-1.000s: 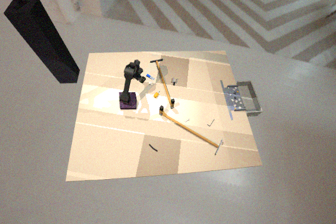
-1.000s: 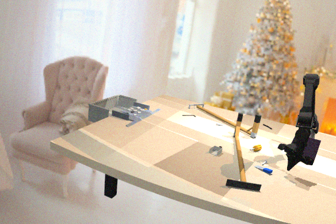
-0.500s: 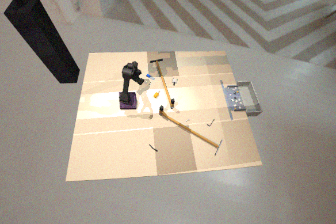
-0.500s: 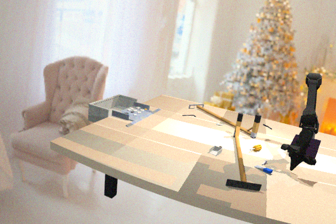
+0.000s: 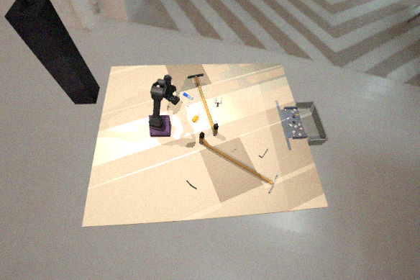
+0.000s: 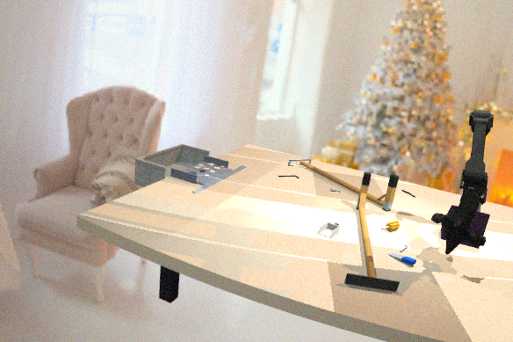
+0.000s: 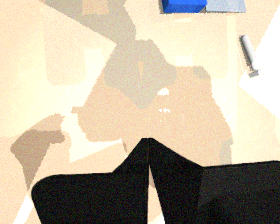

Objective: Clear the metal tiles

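My gripper (image 5: 176,101) (image 6: 448,251) (image 7: 148,139) is shut and empty above the table, beside the blue-handled tool. One long wooden tool (image 5: 205,101) (image 6: 365,236) has a broad black head and an upright black-topped grip. Another long wooden tool (image 5: 237,162) (image 6: 338,182) has a thin grey head and a similar grip. Both lie on the table. I cannot tell for certain which is the scraper. Several small tiles (image 5: 290,125) lie on the steel plate (image 5: 285,119) at the far end. The grey catch box (image 5: 320,121) (image 6: 149,172) adjoins the plate.
A blue-handled tool (image 5: 185,94) (image 6: 408,260) (image 7: 183,6) lies near a small grey pin (image 7: 248,52). A yellow piece (image 5: 195,119) (image 6: 392,226) and a small white bracket (image 5: 218,101) flank the black-headed tool's handle. A bent rod (image 5: 264,154) and a dark strip (image 5: 191,184) also lie around.
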